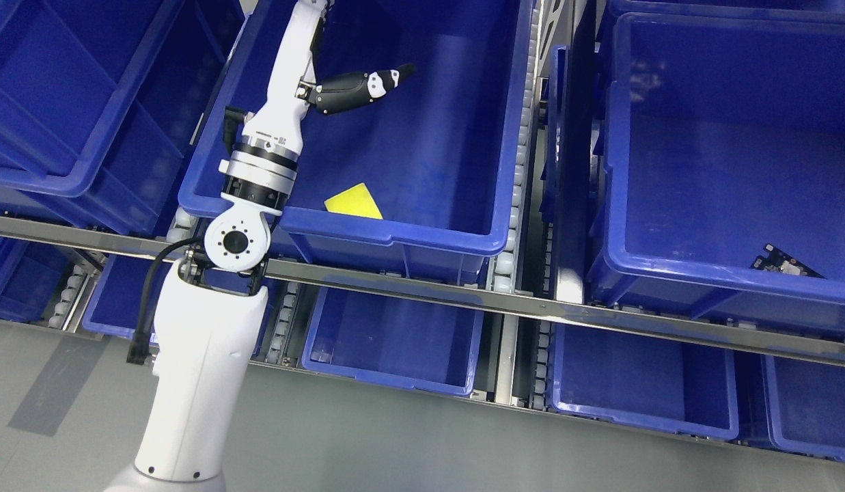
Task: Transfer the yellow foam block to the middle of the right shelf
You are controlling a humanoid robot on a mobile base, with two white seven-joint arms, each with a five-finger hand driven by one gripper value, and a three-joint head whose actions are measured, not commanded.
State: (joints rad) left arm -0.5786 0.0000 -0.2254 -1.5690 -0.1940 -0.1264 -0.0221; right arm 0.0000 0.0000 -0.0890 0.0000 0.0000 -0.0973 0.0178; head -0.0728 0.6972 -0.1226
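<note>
The yellow foam block [354,201] lies flat on the floor of the middle blue bin [395,236], close to its front wall, and the rim hides its near edge. My left arm reaches up from the lower left into this bin. My left hand [330,72] hovers near the bin's far end, well beyond the block and apart from it. Its black thumb [361,87] sticks out to the right and holds nothing. The other fingers run off the top edge. My right arm is not in view.
A large blue bin [729,273] on the right shelf holds a small dark circuit-board-like item [781,262] at its front. More blue bins sit at the upper left [67,178] and on the lower level [395,342]. A metal shelf rail [463,297] crosses in front.
</note>
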